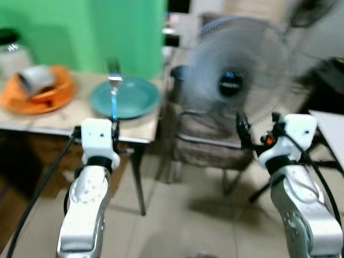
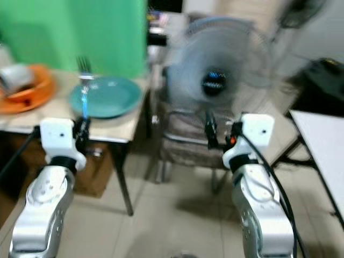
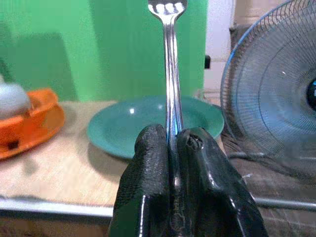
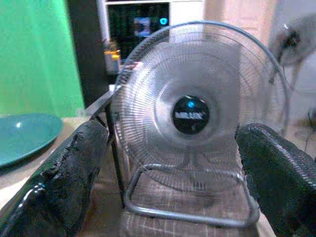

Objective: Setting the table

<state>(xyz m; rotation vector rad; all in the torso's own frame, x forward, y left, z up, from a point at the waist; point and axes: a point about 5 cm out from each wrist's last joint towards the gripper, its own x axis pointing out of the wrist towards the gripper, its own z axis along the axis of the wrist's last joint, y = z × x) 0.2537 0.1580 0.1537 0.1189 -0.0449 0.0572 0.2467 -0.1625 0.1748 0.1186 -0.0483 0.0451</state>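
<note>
Before teal plate (image 1: 126, 98), fork (image 3: 170, 74) gripped upright

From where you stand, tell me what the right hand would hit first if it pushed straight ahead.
Most likely the fan standing on the chair. The open right hand points straight at its grille, with nothing visible between them, though depth is hard to judge.

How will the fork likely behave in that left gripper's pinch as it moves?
The fork looks like rigid polished metal, so probably stiff but slippery. The left gripper pinches only its lower handle, tines up, so it may pivot or slide if jolted.
</note>
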